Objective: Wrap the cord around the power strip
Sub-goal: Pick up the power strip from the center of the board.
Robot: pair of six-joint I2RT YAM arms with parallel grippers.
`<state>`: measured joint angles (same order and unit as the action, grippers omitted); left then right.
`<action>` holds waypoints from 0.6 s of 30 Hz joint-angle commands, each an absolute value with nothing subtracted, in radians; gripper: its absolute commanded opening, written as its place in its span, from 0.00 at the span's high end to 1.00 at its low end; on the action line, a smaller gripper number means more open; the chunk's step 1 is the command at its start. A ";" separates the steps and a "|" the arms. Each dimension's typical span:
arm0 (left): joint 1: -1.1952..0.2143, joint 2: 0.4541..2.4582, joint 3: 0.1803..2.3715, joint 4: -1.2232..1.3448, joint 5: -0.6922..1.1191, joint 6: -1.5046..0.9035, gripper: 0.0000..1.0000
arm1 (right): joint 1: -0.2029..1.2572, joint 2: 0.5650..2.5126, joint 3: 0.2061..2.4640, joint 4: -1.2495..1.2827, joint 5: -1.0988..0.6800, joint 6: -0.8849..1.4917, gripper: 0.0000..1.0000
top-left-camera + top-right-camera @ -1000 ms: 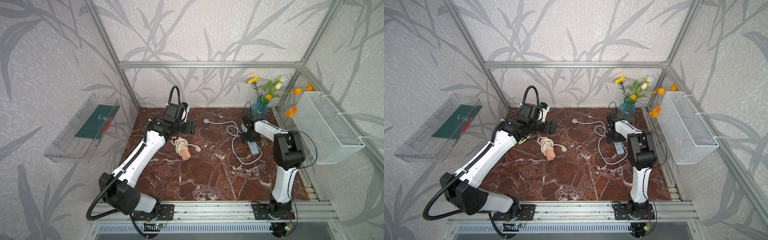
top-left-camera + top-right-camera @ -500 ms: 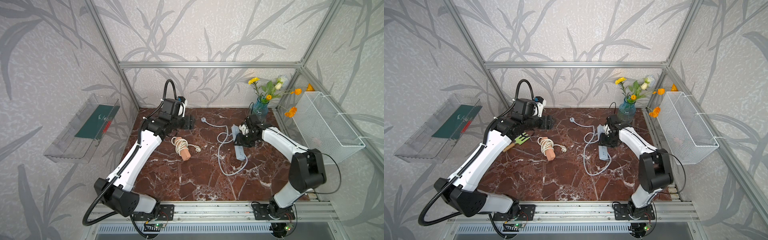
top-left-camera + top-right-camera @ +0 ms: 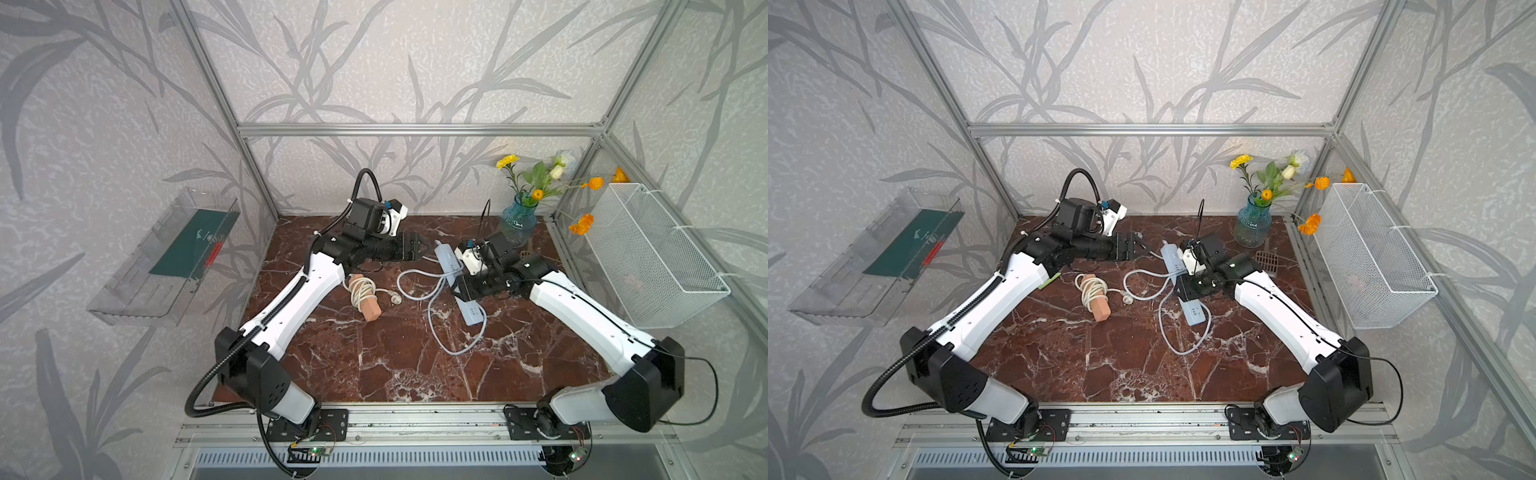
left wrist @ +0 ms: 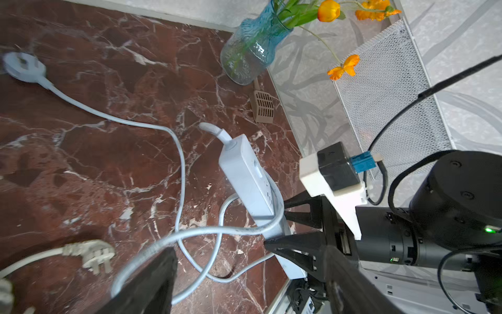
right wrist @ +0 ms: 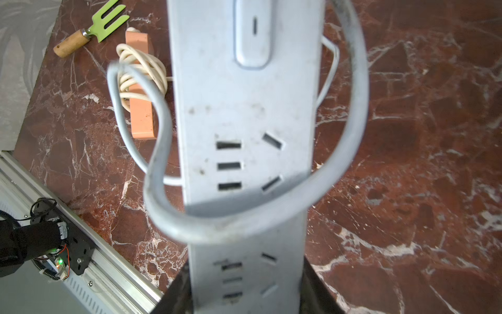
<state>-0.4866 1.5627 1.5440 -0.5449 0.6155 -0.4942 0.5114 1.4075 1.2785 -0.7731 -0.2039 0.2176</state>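
Note:
The pale grey power strip [image 3: 471, 313] [image 5: 244, 108] hangs tilted over the table's middle right, with my right gripper [image 3: 460, 286] [image 5: 245, 285] shut across its width. Its grey cord [image 3: 453, 352] [image 5: 244, 223] makes one loose loop around the strip, and the rest lies in curls on the marble. The cord's plug [image 4: 24, 66] rests on the table toward the back. My left gripper [image 3: 423, 248] [image 4: 244, 288] stands open near the strip's far end [image 4: 244, 174]. A stretch of cord [image 4: 180, 152] runs below one of its fingers [image 4: 146, 282].
An orange power strip [image 3: 368, 305] wrapped in a cream cord lies at centre left, a green garden fork [image 5: 92, 30] beyond it. A blue vase [image 3: 517, 220] of flowers and a small brown grate [image 4: 262, 104] stand back right. A white wire basket [image 3: 648, 257] hangs on the right wall.
My right gripper closed on the power strip and carried it from the right side toward the middle, dragging the cord. The left gripper moved right, toward the strip, and opened wider.

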 commanded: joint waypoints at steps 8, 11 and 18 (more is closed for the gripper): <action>-0.528 1.628 1.359 -0.011 0.807 -0.837 0.11 | 0.495 1.366 1.334 -0.627 -0.289 0.203 0.76; -0.512 1.654 1.375 0.002 0.782 -0.862 0.11 | 0.499 1.338 1.290 -0.576 -0.297 0.211 0.76; -0.482 1.686 1.587 -0.252 0.750 -0.708 0.12 | 0.570 1.299 1.200 -0.454 -0.155 0.148 0.73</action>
